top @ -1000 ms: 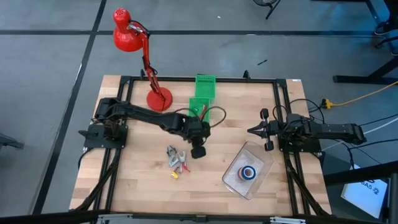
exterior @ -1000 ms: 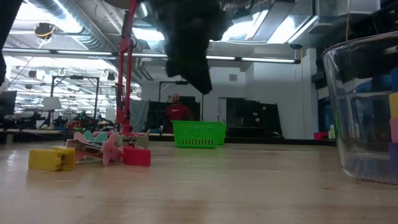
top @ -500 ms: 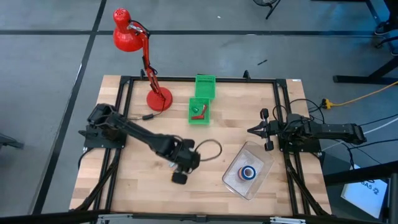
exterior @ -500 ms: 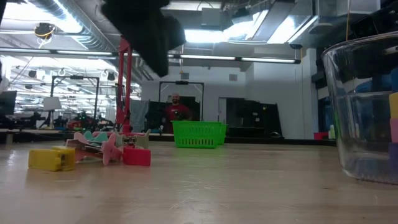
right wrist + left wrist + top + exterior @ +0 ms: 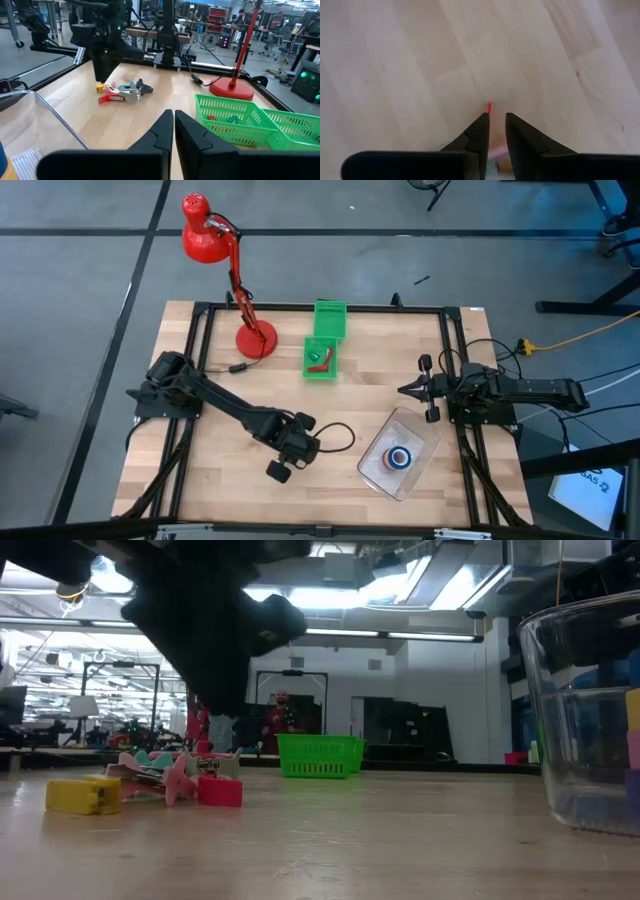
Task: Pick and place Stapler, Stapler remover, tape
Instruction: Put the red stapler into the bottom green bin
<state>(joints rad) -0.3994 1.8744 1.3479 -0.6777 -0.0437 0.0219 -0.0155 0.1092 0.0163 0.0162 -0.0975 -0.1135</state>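
A small pile lies on the table: a small yellow block, a red piece [image 5: 220, 791] and pink, teal and grey pieces [image 5: 125, 89]. I cannot tell which of these is the stapler or the stapler remover. My left gripper [image 5: 278, 471] hangs over the pile's near side, pointing steeply down. Its fingers [image 5: 481, 131] stand a narrow gap apart with nothing between the tips. In the high view the arm hides the pile. A blue tape roll [image 5: 399, 458] lies in the clear container [image 5: 420, 442]. My right gripper [image 5: 405, 390] waits shut at the right edge.
Two green baskets [image 5: 322, 358] [image 5: 330, 318] stand at the far middle of the table, and the nearer one holds a red piece. A red desk lamp's base [image 5: 255, 340] stands far left. A person shows in the room behind the table [image 5: 283, 712].
My left gripper has swung from the table's middle, beside the nearer green basket, toward the near and left edges. It has come down over the pile and rolled about its own line. The pile has not moved.
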